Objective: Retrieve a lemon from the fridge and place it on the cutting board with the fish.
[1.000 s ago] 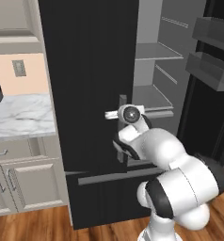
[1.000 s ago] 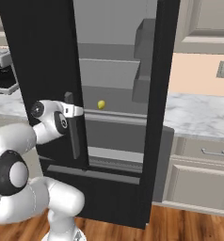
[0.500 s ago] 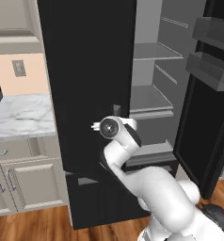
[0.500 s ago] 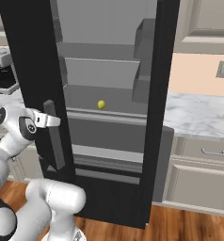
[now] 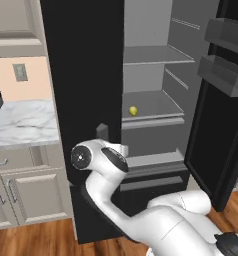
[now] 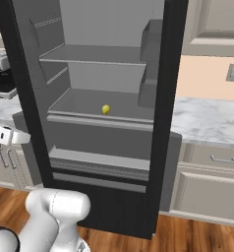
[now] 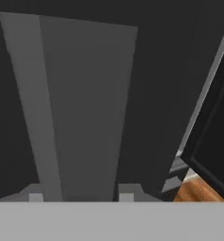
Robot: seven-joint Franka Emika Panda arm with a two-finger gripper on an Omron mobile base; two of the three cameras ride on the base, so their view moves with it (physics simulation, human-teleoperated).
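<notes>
Light is flat and even across all 3 views, with no clear source and no glare. The fridge (image 5: 86, 75) exterior renders near-black, its grey shelves mid-toned with only soft shading under each shelf. The lemon (image 5: 133, 110) casts a faint shadow. Edges look slightly soft and pixelated. The hand view is dim, low in contrast, with the grey handle (image 7: 71, 113) blurry up close.

Glossy white rounded arm (image 5: 161, 222), dark joints

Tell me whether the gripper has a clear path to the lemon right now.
Probably yes, after repositioning: the lemon sits alone on an open fridge shelf, but the gripper faces a door handle.
</notes>
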